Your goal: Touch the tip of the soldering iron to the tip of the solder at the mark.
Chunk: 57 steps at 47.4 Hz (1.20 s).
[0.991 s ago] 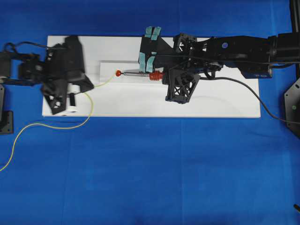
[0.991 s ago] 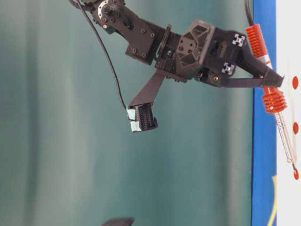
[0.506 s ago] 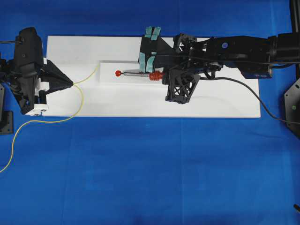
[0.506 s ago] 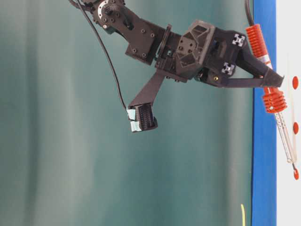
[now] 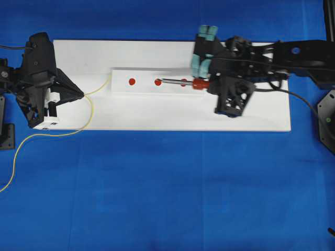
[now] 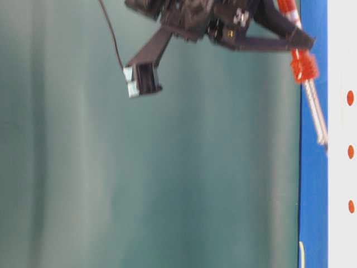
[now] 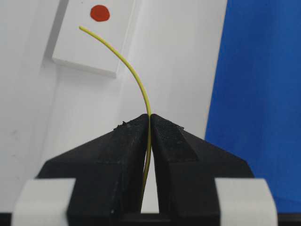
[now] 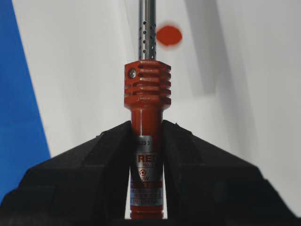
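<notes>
The soldering iron (image 5: 180, 82) lies level over the white raised strip (image 5: 121, 89), its dark tip near the middle of three red marks (image 5: 158, 81). My right gripper (image 5: 209, 83) is shut on its red-orange handle (image 8: 146, 89). The table-level view shows the iron (image 6: 313, 109) held just off the board. The thin yellow solder (image 5: 97, 89) runs from my left gripper (image 5: 82, 94), which is shut on it. In the left wrist view the solder (image 7: 134, 70) curves from the gripper (image 7: 150, 116) and ends just short of the nearest red mark (image 7: 100, 12).
The white board (image 5: 157, 115) lies on a blue cloth (image 5: 167, 188). The solder's loose length trails off the board to the lower left (image 5: 21, 149). The iron's black cord (image 5: 309, 104) runs off to the right. Arm bases stand at both side edges.
My left gripper has pulled back to the left with the solder, away from the leftmost mark. My right gripper has moved right with the iron, whose tip has left that mark.
</notes>
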Tool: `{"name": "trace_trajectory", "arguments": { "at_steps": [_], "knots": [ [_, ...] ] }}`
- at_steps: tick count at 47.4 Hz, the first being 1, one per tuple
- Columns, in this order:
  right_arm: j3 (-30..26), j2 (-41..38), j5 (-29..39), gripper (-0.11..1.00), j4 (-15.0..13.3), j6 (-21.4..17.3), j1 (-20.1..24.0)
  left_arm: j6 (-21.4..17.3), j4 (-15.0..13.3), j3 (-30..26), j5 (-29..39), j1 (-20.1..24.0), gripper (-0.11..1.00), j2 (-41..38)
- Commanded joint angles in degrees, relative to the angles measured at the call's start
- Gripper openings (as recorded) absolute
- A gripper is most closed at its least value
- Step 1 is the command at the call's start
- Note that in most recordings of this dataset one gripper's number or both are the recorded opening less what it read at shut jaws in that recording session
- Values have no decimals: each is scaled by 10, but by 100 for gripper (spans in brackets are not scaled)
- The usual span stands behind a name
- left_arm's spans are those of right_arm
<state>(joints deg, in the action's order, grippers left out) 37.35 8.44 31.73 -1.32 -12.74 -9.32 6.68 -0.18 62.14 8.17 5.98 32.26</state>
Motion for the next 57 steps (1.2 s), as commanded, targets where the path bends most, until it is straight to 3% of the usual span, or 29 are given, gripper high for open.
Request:
{"name": "trace_trajectory", "arguments": {
  "at_steps": [1,23,42,57],
  "knots": [
    [10,30,-9,6,-1,-5,0,-1,0,-13,-3,0,3,1],
    [21,38,-28,6,-17,-9,-1,13,0,-40,-30,-12,3,-38],
    [23,38,-28,6,-17,-11,0,11,1,-181,-25,-30,3,-207],
    [31,38,-28,6,-17,-10,-1,12,1,-221,-18,-24,3,-280]
  ]
}}
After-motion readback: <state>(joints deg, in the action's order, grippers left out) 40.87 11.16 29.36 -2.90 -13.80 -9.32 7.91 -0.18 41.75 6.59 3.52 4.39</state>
